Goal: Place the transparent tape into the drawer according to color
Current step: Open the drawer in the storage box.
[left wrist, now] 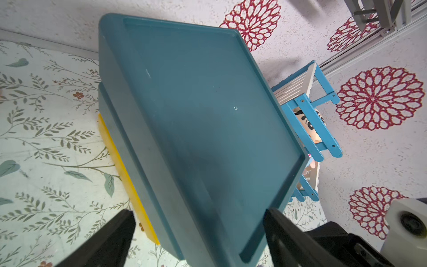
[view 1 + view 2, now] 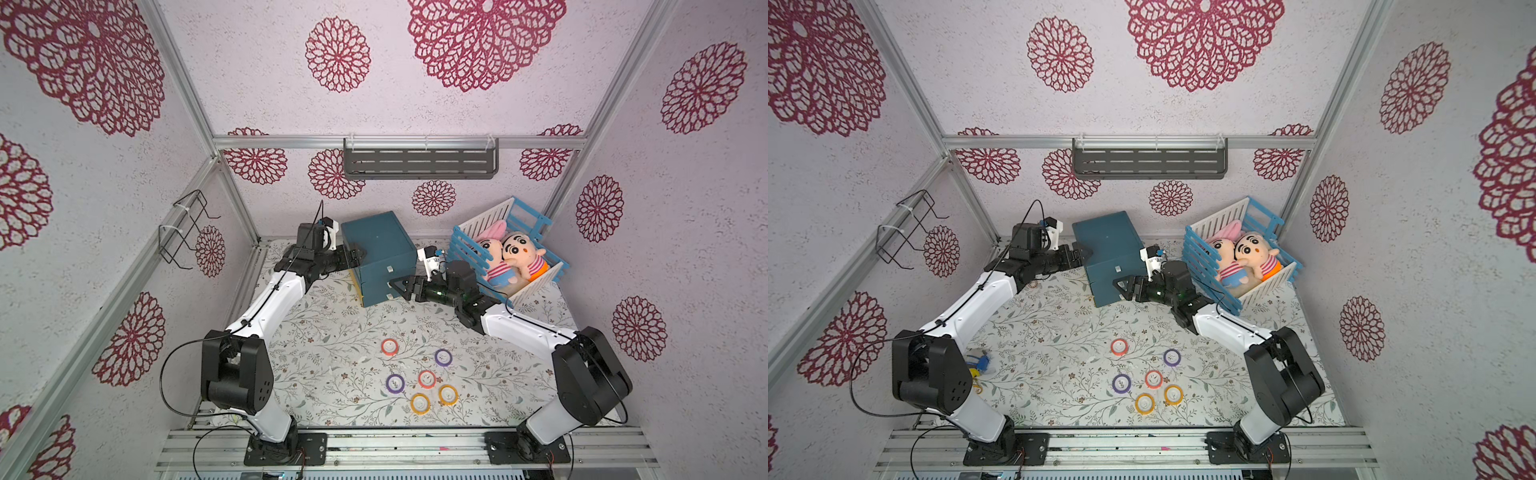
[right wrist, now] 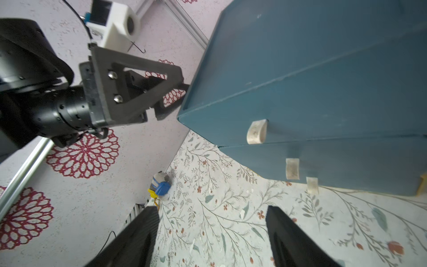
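**Teal drawers shut, tape waiting: open one cleanly first**

All six tape rolls [image 2: 427, 379], two red, two purple and two yellow-orange, lie loose on the tabletop [image 2: 332, 328] near the arms' bases. They are well apart from the drawer cabinet [image 2: 380, 245] at the back. Its three drawers look closed, so the step in hand appears to be opening one.

The left gripper [image 2: 359, 254] is at the cabinet's side, with its jaws spread and straddling the upper edge in the left wrist view. I cannot tell whether they press on it. The right gripper [image 3: 212, 210] hovers before the drawer fronts, jaws spread with nothing between them, just short of the whitish tab handles [image 3: 257, 131].

To do this well, centre the right jaws on a single tab, close fully, then pull straight along the drawer's run. The tabs are small and look slick, so a skewed pull would likely slip. The left arm should brace the cabinet against sliding forward.
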Robot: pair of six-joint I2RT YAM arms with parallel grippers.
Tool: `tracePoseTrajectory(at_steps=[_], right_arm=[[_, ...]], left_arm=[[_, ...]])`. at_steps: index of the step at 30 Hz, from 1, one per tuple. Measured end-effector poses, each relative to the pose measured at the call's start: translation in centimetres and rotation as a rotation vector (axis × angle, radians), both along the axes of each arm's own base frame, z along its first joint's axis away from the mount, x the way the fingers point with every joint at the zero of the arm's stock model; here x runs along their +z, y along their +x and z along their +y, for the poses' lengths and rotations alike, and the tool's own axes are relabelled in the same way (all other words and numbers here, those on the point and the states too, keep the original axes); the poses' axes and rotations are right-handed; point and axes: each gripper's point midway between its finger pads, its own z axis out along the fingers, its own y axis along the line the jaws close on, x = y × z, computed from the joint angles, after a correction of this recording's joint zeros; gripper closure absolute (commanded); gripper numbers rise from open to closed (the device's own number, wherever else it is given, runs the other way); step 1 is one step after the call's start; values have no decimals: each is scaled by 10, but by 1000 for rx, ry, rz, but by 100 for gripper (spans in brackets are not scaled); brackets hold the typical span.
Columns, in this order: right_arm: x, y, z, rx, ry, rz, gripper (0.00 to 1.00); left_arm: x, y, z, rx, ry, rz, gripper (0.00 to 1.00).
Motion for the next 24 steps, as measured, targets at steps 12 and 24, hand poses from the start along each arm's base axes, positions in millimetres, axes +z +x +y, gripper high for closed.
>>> tracePoseTrajectory(at_steps=[12,24], right_arm=[[-6,18,11,-33,139,81,41],[-24,29,17,-62,205,172,55]], left_arm=[[-14,2,-4,-5,-28,47,29],[-13,1,-4,-8,-31,48,33]])
